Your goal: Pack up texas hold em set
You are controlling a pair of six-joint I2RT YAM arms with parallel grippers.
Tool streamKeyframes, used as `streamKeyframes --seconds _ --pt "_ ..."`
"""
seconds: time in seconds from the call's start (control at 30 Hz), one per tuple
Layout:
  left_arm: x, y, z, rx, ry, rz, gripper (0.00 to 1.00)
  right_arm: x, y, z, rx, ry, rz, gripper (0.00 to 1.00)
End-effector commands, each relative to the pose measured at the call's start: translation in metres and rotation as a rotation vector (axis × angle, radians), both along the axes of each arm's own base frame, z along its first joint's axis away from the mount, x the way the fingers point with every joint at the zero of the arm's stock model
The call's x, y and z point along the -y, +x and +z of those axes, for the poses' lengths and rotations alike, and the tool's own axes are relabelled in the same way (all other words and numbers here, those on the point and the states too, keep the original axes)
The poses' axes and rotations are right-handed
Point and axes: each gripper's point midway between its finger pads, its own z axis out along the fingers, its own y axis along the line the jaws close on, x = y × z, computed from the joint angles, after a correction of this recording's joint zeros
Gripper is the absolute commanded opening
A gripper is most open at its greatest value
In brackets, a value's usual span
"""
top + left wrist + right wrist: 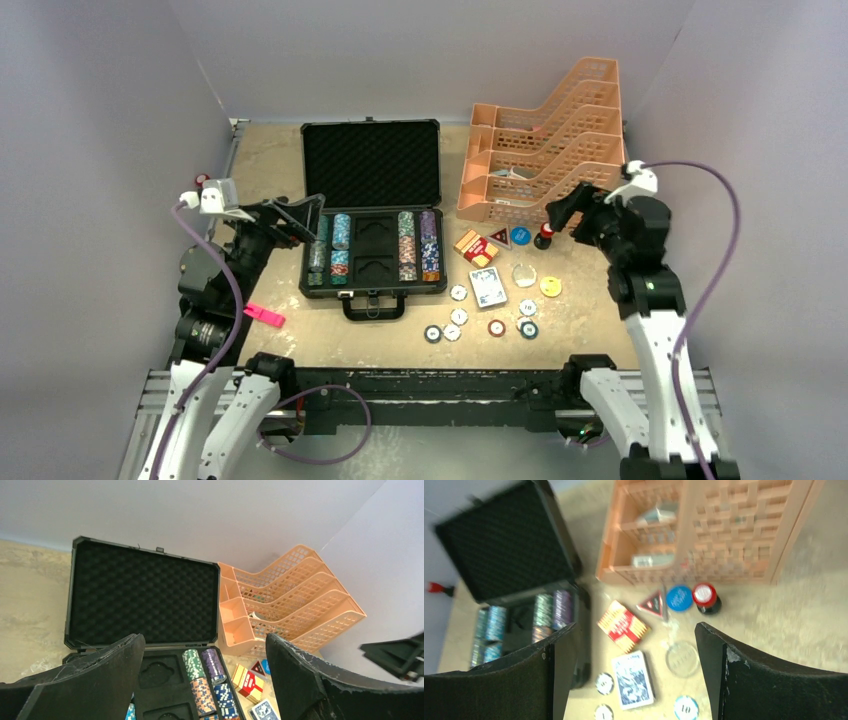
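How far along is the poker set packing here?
Early to midway. Done: multicoloured chip stacks sit in the outer rows of the open black foam-lined briefcase. In hand: nothing; the left gripper and right gripper are open and empty. Left: the red card deck, blue card deck, loose chips and round dealer buttons lie on the table, the middle card wells are empty, then the briefcase needs closing.

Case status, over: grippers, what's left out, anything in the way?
Both open: left gripper above case left edge, right gripper near rack. Case open, part-filled; two decks and loose chips on table. Path looks clear.
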Motion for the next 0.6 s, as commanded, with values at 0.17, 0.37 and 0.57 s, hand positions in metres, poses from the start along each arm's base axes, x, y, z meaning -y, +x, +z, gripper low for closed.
streamKeyframes --seconds 0.17,0.37,0.57 --pt "0.014 0.021 -0.003 0.006 -0.031 -0.055 0.9 -0.035 0.021 -0.108 -0.306 0.026 0.05 0.87" --pt "0.018 0.032 -0.004 0.003 0.017 -0.068 0.9 -0.074 0.0 -0.164 -0.46 0.019 0.12 0.89" --pt "0.018 0.041 -0.006 -0.017 0.024 -0.058 0.9 -0.092 -0.023 -0.215 -0.657 -0.113 0.105 0.91"
